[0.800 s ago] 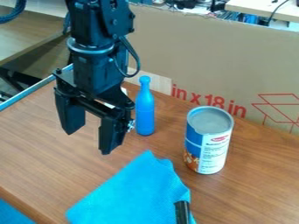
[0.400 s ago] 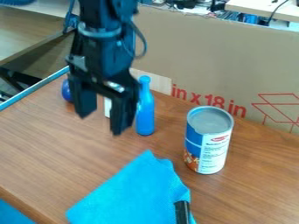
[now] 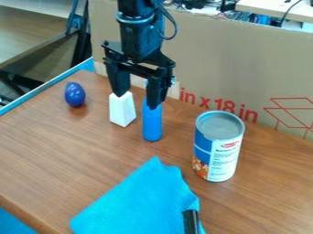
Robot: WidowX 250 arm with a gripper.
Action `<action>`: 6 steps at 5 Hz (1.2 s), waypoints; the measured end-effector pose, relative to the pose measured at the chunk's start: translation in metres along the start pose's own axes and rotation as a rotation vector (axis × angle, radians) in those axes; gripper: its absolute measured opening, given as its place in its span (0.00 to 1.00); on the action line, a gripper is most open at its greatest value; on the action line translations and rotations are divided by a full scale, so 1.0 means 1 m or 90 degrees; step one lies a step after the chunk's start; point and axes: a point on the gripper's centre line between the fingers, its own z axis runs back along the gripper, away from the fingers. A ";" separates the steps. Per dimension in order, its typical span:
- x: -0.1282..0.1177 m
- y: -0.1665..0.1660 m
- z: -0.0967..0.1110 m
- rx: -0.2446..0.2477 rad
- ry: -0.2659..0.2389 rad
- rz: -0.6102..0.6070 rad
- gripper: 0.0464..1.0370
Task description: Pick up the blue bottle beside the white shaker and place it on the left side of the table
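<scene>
The black gripper [image 3: 137,100] hangs open over the back left part of the table, its fingertips apart with nothing visible held between them. Below its left finger stands a white block [image 3: 122,110] that narrows toward the top. The right finger hides the upper part of a blue bottle [image 3: 152,124], which stands upright; whether they touch, I cannot tell. Left of the block is a dark blue egg-shaped object [image 3: 74,94]. To the right stands a can [image 3: 218,146] with a grey top and a blue and white label.
A bright blue cloth [image 3: 142,199] lies at the front of the wooden table [image 3: 55,151], with a black handle-like object [image 3: 191,222] on its right edge. A tall cardboard panel [image 3: 245,59] borders the back. Blue edging runs along the back left.
The gripper has moved back and to the right, toward the bottle. The egg-shaped object and the white block, largely hidden before, are now uncovered.
</scene>
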 end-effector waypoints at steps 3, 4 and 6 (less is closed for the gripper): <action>0.049 0.024 -0.015 0.010 0.031 0.016 0.96; 0.055 0.023 -0.031 0.005 0.062 0.009 0.96; 0.063 0.025 -0.047 0.006 0.114 0.003 0.93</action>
